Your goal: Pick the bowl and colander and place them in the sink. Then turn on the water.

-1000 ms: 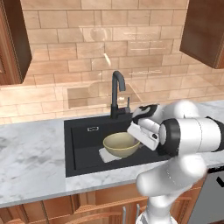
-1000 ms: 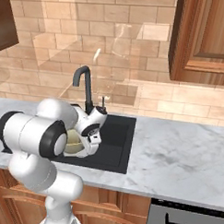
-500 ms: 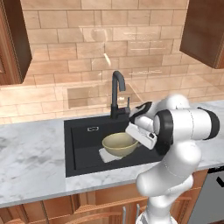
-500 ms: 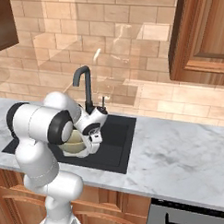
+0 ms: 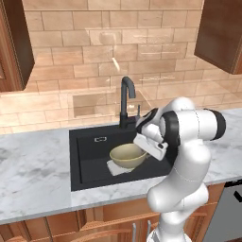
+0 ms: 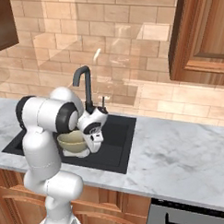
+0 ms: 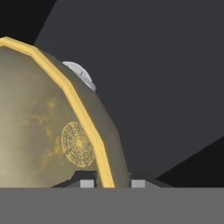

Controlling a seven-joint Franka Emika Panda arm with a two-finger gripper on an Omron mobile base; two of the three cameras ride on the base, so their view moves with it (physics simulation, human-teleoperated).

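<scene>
White-grey marbled bench [image 5: 33,175] runs under a tan brick backsplash [image 5: 85,71], with dark wood wall cabinets [image 6: 204,39] at both upper sides and wood cabinet fronts below the bench edge. A black rectangular sink [image 5: 90,146] is set into the bench; a tall dark curved faucet [image 5: 125,101] stands at its back rim, with a thin upright lever just to its right. The white arm folds forward and down over the sink's right half, wrist bent so the hand points into the basin. The claw [image 7: 113,181] is nearly closed, pinching the rim of the bowl [image 5: 126,156]: in the hand view one finger tip sits inside the golden rim and the other outside it. The yellow-tan bowl sits low inside the sink, about the middle, upright or slightly tilted; contact with the sink floor cannot be told. A pale grey speckled object, probably the colander [image 5: 116,168], lies under and beside the bowl, showing at its lower left edge and, in the hand view, as a grey sliver [image 7: 78,72] behind the bowl's rim. The arm's elbow and wrist hide the sink's right side in the left base view.
</scene>
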